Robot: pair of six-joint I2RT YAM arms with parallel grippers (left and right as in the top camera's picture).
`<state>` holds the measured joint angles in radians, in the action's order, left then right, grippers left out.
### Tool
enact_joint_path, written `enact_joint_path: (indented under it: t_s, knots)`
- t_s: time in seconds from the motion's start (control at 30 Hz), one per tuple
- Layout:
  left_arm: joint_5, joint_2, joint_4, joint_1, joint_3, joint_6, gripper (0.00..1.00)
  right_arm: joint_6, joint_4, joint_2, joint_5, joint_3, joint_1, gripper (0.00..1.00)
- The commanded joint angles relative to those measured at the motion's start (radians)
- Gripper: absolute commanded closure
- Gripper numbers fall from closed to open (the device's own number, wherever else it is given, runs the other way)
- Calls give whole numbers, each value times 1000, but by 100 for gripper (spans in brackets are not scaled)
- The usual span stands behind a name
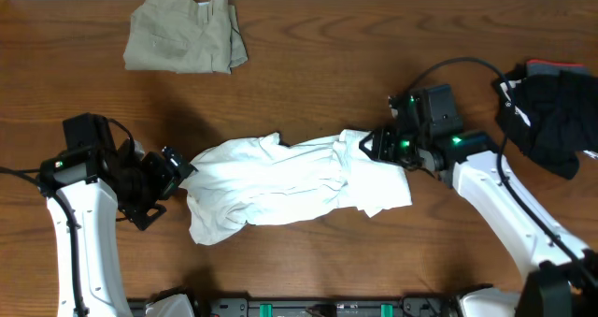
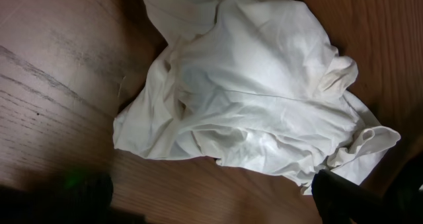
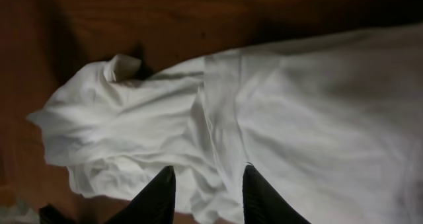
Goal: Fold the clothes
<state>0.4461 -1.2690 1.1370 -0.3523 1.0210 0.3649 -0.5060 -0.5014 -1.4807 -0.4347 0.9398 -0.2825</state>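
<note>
Wood-grain table (image 1: pixel 374 64) carries three garments.

1. White T-shirt (image 1: pixel 280 181): lies crumpled and unfolded about midway between the left and right edges, closer to the near edge than to the far edge. It is stretched out along the left-right line, with heavy wrinkles and bunched folds over its whole length. No print shows on the exposed fabric.
2. Khaki-beige trousers (image 1: pixel 182 38): roughly folded, flat against the far edge, toward the far-left corner, well apart from the T-shirt.
3. Black bundle (image 1: pixel 551 121): heaped at the right edge, just beside the right arm.

Left gripper (image 1: pixel 170 188): positioned just beside the left end of the T-shirt, raised well above the table. Its jaws stand wide apart and hold nothing. In the left wrist view the shirt fills the area ahead of the fingers.

Right gripper (image 1: pixel 366 147): positioned at the right end of the T-shirt. In the right wrist view its two black fingers (image 3: pixel 254 194) stand partly apart, with white fabric showing in the gap. Whether that fabric is pinched cannot be determined.
</note>
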Motion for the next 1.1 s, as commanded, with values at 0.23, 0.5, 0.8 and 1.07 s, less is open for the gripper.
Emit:
enact_joint_path:
  t_s: [0.23,0.5,0.8,1.07]
  knots:
    - [10,2,3,3,-6,-13,2,-10,206,-218,-52,7,5,68]
    - [10,2,4,3,-6,-13,2,29,266,-341,-59,7,8,59]
    - [10,2,10,3,-13,-14,2,78,217,-336,-40,28,51,59]
    - [10,2,-5,3,-56,-13,2,235,-56,-103,-33,150,177,31]
